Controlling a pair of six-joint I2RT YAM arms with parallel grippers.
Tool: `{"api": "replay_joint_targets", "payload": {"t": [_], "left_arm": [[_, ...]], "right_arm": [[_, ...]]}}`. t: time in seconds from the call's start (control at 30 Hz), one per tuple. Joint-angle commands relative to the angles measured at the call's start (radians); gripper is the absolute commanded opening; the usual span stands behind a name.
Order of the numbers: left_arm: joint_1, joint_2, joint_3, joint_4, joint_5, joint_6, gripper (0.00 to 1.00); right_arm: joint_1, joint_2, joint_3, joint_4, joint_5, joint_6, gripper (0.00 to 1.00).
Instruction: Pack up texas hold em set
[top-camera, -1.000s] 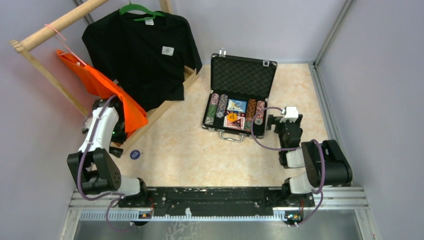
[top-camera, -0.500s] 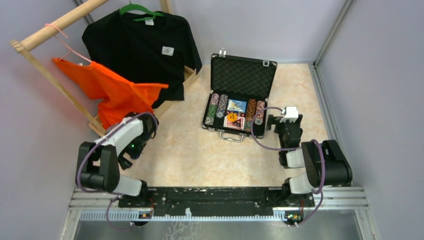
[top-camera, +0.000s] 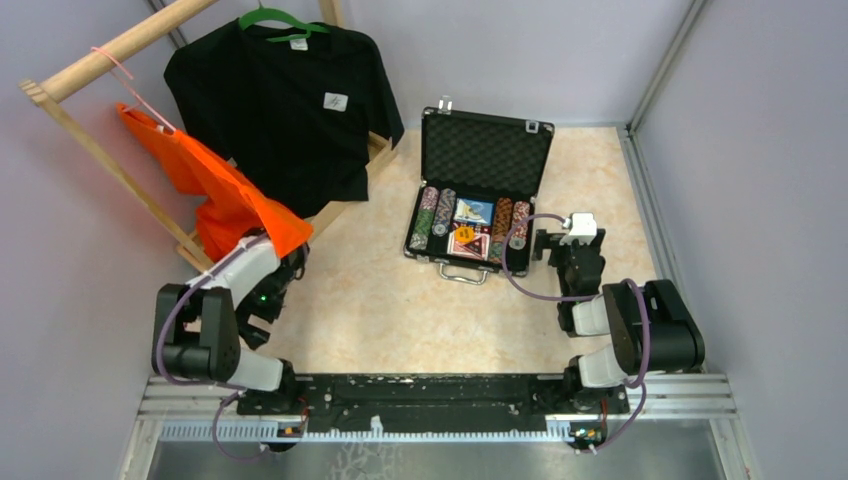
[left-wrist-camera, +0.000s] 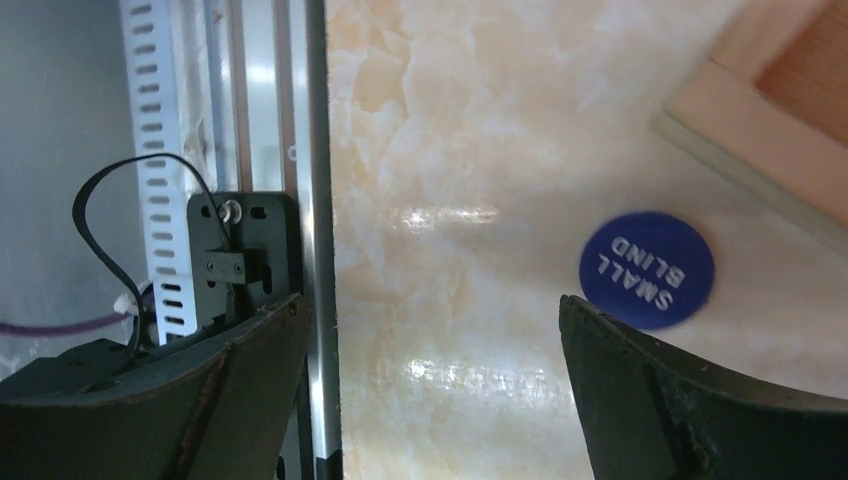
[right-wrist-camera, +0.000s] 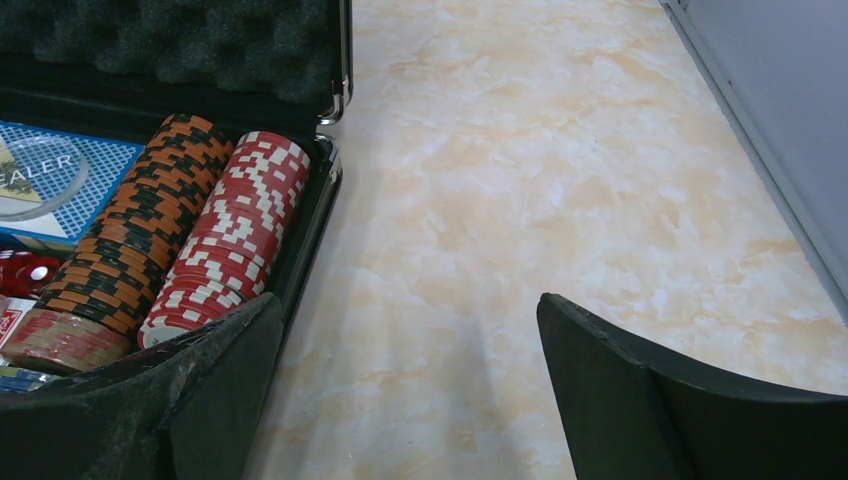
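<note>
Beige marbled tabletop (left-wrist-camera: 450, 120) is spreading out beneath my left fingers (left-wrist-camera: 150, 410), catching the overhead light in pale glare patches (left-wrist-camera: 445, 215). A slotted metal rail (left-wrist-camera: 160, 150) is running on past one fingertip, and the base of a wooden rack (left-wrist-camera: 770, 90) is lying beyond the other. Off past my right fingers (right-wrist-camera: 650, 400), a grey wall (right-wrist-camera: 790, 90) is meeting the tabletop.

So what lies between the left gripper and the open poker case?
Only bare table, in the top view, between left gripper and case. The blue token shows just beyond the gripper's right fingertip in the left wrist view.
</note>
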Motion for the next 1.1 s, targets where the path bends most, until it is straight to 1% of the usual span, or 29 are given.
{"api": "replay_joint_targets", "payload": {"t": [0.0, 0.1, 0.23, 0.4, 0.5, 0.57, 0.67, 0.77, 0.9, 1.07], "left_arm": [[0.107, 0.019, 0.001, -0.054, 0.047, -0.078, 0.99], [0.125, 0.017, -0.004, -0.056, 0.067, -0.081, 0.99], [0.183, 0.039, -0.021, -0.054, 0.075, -0.058, 0.99], [0.188, 0.056, -0.006, -0.051, 0.111, -0.065, 0.99], [0.188, 0.082, -0.003, -0.011, 0.114, -0.063, 0.99], [0.187, 0.104, 0.002, 0.051, 0.115, -0.036, 0.99], [0.180, 0.140, 0.030, 0.161, 0.118, 0.046, 0.99], [0.143, 0.165, 0.052, 0.268, 0.102, 0.107, 0.99], [0.106, 0.172, 0.056, 0.450, 0.093, 0.230, 0.99], [0.037, 0.147, 0.086, 0.538, 0.071, 0.313, 0.99]], "right_arm": [[-0.006, -0.002, 0.014, 0.071, -0.006, 0.005, 0.99], [-0.006, -0.001, 0.013, 0.072, -0.006, 0.005, 0.99], [-0.006, -0.002, 0.015, 0.071, -0.006, 0.005, 0.99], [-0.006, -0.002, 0.016, 0.069, -0.006, 0.005, 0.99], [-0.006, -0.002, 0.015, 0.068, -0.005, 0.005, 0.99], [-0.006, -0.002, 0.015, 0.068, -0.005, 0.005, 0.99], [-0.006, -0.003, 0.016, 0.068, -0.006, 0.005, 0.99], [-0.006, -0.002, 0.015, 0.067, -0.005, 0.005, 0.99], [-0.005, -0.004, 0.015, 0.067, -0.006, 0.005, 0.99], [-0.006, -0.004, 0.016, 0.066, -0.005, 0.005, 0.99]]}}
